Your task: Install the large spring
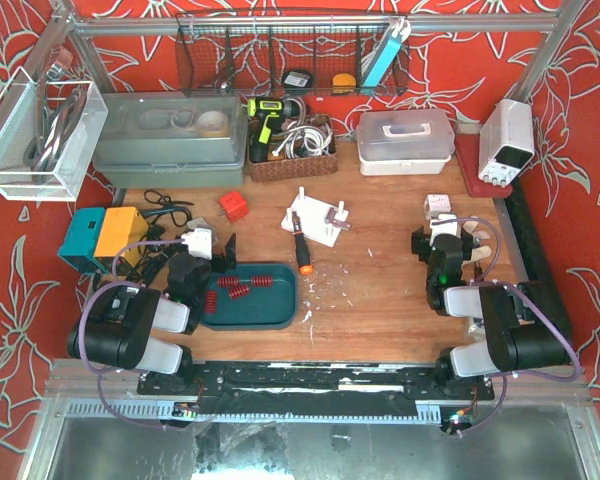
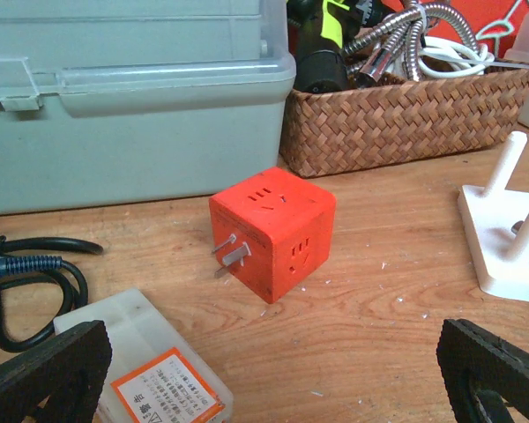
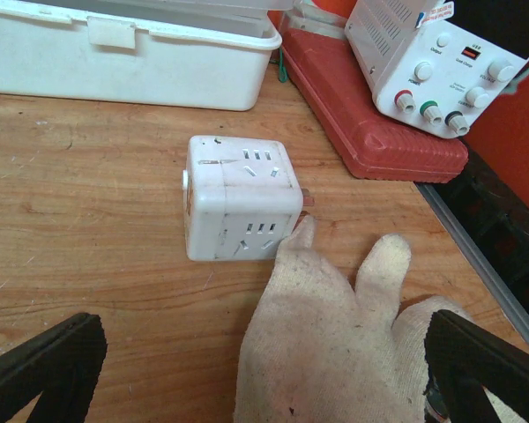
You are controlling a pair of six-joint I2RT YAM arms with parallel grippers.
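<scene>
glove [image 3: 335, 344] cut off below, springs [image 1: 234, 284] too small to size

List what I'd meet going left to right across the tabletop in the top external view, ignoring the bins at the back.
Teal and orange box → red plug cube → white peg fixture → white plug cube → power supply.

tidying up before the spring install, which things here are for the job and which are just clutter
Likely for the job: red springs, teal tray, white peg fixture.
Just lying about: red plug cube, white plug cube, glove, wicker basket, power supply.
</scene>
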